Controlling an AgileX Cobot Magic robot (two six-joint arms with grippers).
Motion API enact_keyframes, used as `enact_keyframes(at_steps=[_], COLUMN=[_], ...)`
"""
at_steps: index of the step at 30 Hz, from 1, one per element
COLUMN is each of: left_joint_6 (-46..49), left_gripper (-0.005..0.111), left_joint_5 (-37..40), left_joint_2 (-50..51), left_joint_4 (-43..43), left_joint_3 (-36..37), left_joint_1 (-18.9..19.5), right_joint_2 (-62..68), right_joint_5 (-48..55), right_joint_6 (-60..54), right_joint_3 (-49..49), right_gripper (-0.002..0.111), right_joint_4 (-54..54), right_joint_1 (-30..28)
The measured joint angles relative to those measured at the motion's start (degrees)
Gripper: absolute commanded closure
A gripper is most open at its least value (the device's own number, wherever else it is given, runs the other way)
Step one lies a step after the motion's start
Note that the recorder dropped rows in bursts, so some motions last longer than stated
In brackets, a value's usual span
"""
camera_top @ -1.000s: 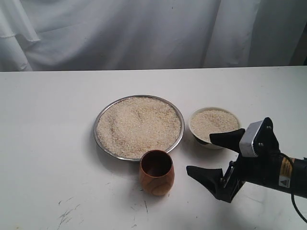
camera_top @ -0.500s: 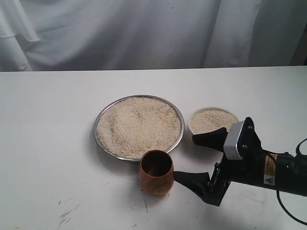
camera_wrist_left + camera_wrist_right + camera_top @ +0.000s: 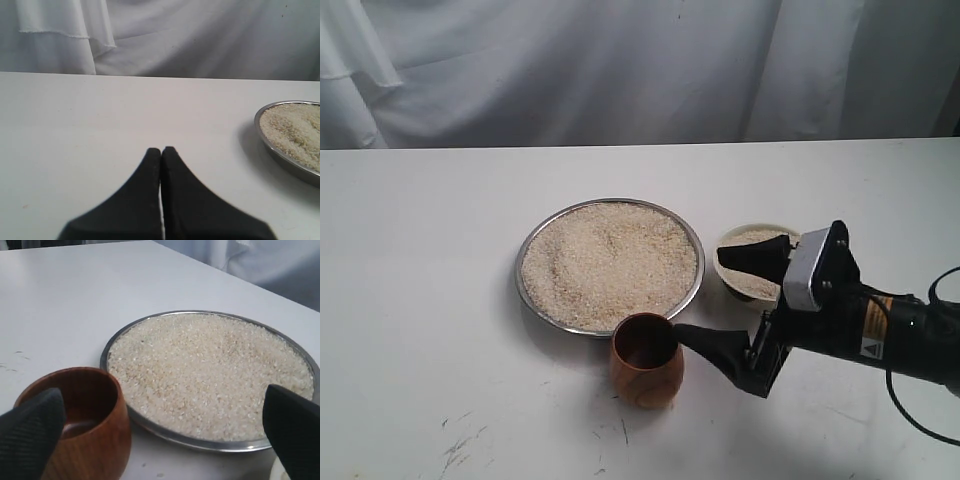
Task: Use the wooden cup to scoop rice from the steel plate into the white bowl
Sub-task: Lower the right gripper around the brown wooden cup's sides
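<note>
Reddish-brown wood is what I'm steering for: the wooden cup (image 3: 646,360) stands upright on the table (image 3: 420,300), mouth up and empty, just beside the near rim of the steel plate (image 3: 517,280). That spot makes sense to me, since a short tip away from me would carry it straight into the rice (image 3: 610,262), which lies in a broad, shallow heap across the whole plate. The white bowl (image 3: 755,229) sits just to the right of the plate, close enough that a loaded cup would need only a small swing to pour, and it already has rice in it.

My right gripper (image 3: 700,291) comes in low from the right with its jaws spread as wide as they go and nothing between them gripped. I read that width as room for the cup's fat barrel. The nearer finger is right beside the cup's wall; I cannot tell whether it touches. The farther finger hangs over the bowl, so the cup is off to one side of the gap, not centred. I judge I need to shift left before closing, or the cup could be shoved or toppled.

My left gripper (image 3: 161,150) is parked well off to the left, fingers pressed together on nothing, clear of the work.
</note>
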Motion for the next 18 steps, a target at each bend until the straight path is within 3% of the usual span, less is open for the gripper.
enact_keyframes(at_steps=[8,18], left_joint_6=[0.00,0.00], left_gripper=[0.107,0.107], left_joint_5=[0.00,0.00], left_joint_2=[0.00,0.00], left_joint_4=[0.00,0.00], left_joint_3=[0.00,0.00], left_joint_1=[0.00,0.00], right_joint_2=[0.12,3.04], right_joint_5=[1.40,1.75], right_joint_6=[-0.15,0.09], right_joint_3=[-3.16,-3.28], right_gripper=[0.010,0.010], right_joint_4=[-1.46,-4.13], right_joint_1=[0.22,4.76])
